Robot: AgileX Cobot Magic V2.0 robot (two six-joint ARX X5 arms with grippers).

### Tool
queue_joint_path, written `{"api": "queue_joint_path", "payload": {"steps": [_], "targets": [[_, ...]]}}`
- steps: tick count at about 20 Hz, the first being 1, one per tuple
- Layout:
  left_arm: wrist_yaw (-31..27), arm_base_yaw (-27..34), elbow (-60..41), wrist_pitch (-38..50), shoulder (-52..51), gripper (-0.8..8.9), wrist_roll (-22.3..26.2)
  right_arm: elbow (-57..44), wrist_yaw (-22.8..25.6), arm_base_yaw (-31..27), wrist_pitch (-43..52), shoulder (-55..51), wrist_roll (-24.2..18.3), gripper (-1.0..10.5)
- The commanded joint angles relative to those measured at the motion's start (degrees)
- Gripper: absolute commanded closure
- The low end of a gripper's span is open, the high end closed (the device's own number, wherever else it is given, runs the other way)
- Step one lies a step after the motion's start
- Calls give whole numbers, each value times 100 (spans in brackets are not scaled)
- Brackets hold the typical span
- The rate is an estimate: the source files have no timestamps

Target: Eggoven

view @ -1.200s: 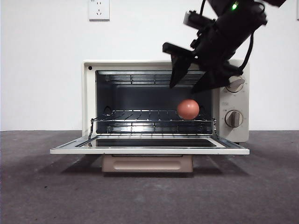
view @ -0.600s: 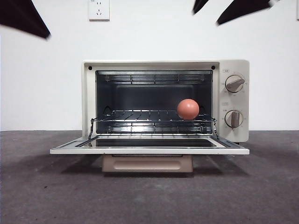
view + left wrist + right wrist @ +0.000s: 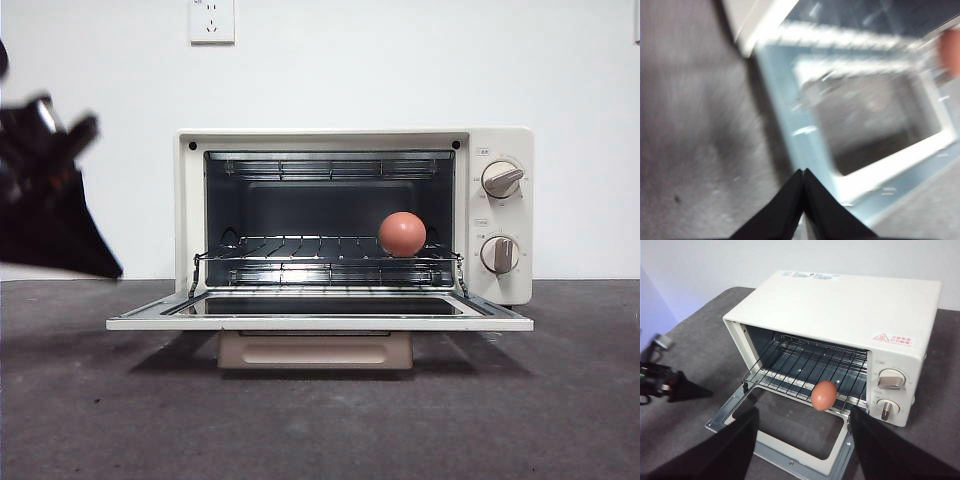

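The cream toaster oven (image 3: 355,140) stands with its glass door (image 3: 320,322) folded down flat and the tan handle (image 3: 315,350) below it. The reddish-brown egg (image 3: 402,233) rests on the right part of the wire rack (image 3: 300,250), near the two knobs (image 3: 501,180). My left gripper (image 3: 105,268) is dark and blurred at the left edge of the front view, left of the oven. In the left wrist view it (image 3: 803,172) is shut and empty above the door's left corner. My right gripper (image 3: 802,415) is open and empty, high above the oven front, with the egg (image 3: 823,394) below.
A wall socket (image 3: 212,20) is on the white wall behind the oven. The oven sits on a dark grey table (image 3: 320,430). In the right wrist view my left gripper (image 3: 700,391) is beside the door's left side.
My right arm has risen from in front of the oven and left the front view. My left arm has come down into the front view at the left. The egg has not moved.
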Motion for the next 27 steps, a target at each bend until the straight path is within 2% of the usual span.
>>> {"api": "queue_joint_path", "payload": {"steps": [1,5,14,17,23,27], "targets": [[24,-4,37,278,570,807,-17,109,2,44,-61,-94,-24,653],[48,-4,37,719,1147,807,-249,109,48,44,-153,-219,-22,653],[839,-212,37,863,1604,807,-271,109,140,44,-195,-212,-20,653],[1276,-205,39,990,1604,807,-369,109,219,44,-208,-212,-22,653],[2210,42,42,1928,1602,807,-1235,109,238,44,-236,-212,-20,653],[2369,129,52,3156,1600,807,-2205,109,238,44,-236,-212,-17,653]]}}
